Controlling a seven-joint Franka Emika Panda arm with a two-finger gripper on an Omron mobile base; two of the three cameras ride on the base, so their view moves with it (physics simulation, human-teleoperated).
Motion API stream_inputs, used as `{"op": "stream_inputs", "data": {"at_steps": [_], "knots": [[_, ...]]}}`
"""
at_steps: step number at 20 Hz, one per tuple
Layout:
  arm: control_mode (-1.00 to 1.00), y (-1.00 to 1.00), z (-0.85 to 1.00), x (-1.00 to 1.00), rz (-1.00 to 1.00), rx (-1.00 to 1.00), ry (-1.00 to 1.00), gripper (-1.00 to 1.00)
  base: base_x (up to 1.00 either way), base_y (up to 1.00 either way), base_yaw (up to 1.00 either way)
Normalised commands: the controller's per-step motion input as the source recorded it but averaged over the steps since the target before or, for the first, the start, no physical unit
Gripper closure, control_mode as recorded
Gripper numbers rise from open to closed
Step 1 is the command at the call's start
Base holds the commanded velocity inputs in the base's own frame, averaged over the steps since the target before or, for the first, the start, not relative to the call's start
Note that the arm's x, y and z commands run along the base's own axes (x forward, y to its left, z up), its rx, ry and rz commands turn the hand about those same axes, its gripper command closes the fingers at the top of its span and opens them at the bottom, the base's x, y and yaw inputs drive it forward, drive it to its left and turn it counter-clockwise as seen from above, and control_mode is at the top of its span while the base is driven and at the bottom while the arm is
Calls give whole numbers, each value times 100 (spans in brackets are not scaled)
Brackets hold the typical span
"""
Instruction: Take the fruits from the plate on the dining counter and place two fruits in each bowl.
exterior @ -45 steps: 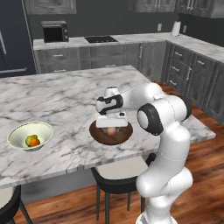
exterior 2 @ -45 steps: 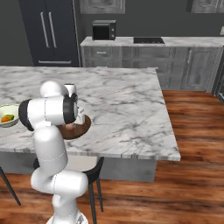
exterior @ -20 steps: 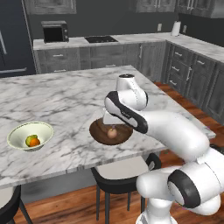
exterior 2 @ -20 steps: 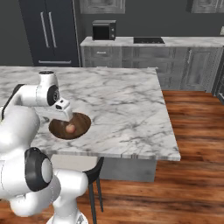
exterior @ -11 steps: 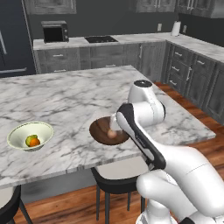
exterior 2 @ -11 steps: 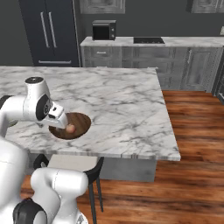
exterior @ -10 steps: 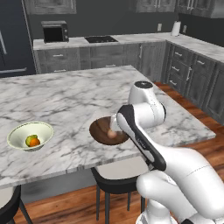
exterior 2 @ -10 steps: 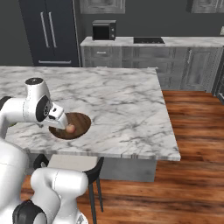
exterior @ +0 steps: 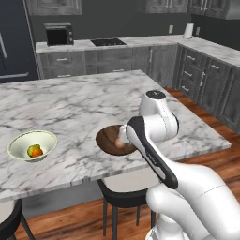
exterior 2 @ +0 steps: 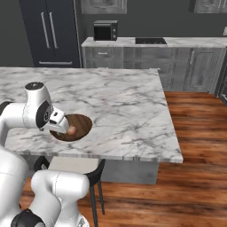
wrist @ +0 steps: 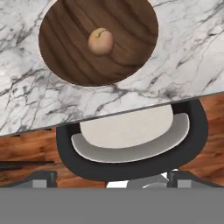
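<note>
A tan-brown fruit (wrist: 100, 42) lies alone in the dark brown wooden bowl (wrist: 65, 26) on the marble dining counter (exterior: 70, 103). The same fruit (exterior 2: 71, 130) and wooden bowl (exterior 2: 82, 122) sit near the counter's front edge. My gripper (exterior 2: 61, 127) hangs open and empty well above the counter's front edge, apart from the fruit. Far to the left, the pale cream-green bowl (exterior: 18, 142) holds a green fruit (exterior: 32, 150) and an orange fruit (exterior: 39, 152). The plate is out of view.
A dark stool with a pale seat (wrist: 131, 135) stands under the counter's front edge, right below my hand. My own arm (exterior: 150, 140) crosses the wooden bowl's right side. Dark cabinets and a microwave (exterior: 58, 33) line the back wall.
My arm has folded back from over the wooden bowl toward the counter's front edge. The tan fruit stays lying in the bowl, and the fingers have spread slightly wider.
</note>
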Motion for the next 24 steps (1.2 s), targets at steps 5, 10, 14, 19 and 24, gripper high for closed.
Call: {"op": "stream_inputs", "data": {"at_steps": [5,10,14,19,24], "knots": [[100,0,0,0,0,0,0,-100,-12,69,2],[100,0,0,0,0,0,0,-100,0,89,12],[100,0,0,0,0,0,0,-100,4,99,17],[100,0,0,0,0,0,0,-100,50,100,1],[100,0,0,0,0,0,0,-100,38,89,-2]]}}
